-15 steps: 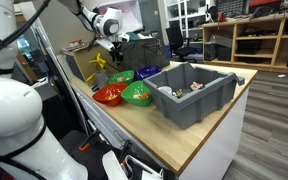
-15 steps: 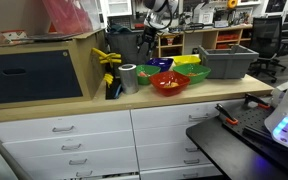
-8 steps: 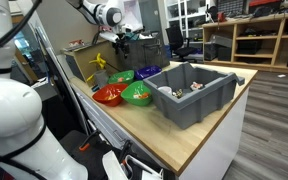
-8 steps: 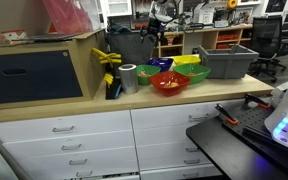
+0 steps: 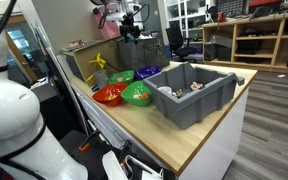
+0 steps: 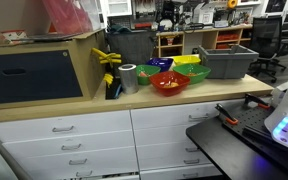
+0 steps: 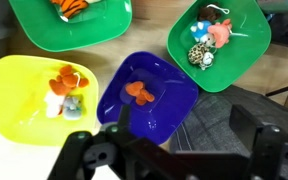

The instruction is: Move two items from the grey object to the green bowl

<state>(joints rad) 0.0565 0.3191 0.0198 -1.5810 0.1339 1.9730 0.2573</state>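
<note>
The grey bin [image 5: 194,95] stands on the wooden counter with small items [image 5: 175,92] inside; it also shows in an exterior view [image 6: 227,62]. Two green bowls show in the wrist view: one at the top [image 7: 79,30] with an orange striped toy, and one at the right [image 7: 234,55] with small toys [image 7: 206,45]. A green bowl [image 5: 137,95] sits beside the bin. My gripper [image 5: 132,22] hangs high above the bowls, open and empty. In the wrist view the gripper [image 7: 182,125] is over the blue bowl's edge. The bin's edge shows at the left of the wrist view.
A blue bowl [image 7: 144,95] holds an orange piece [image 7: 137,92]. A yellow bowl [image 7: 34,90] holds small toys. A red bowl [image 5: 108,96] sits at the counter's near edge. A yellow clamp [image 6: 109,62] and a tape roll [image 6: 129,76] stand by a cardboard box [image 6: 39,65].
My gripper has risen from well above the bowls to higher over them, moving across above the counter. The bowls and bin have not moved.
</note>
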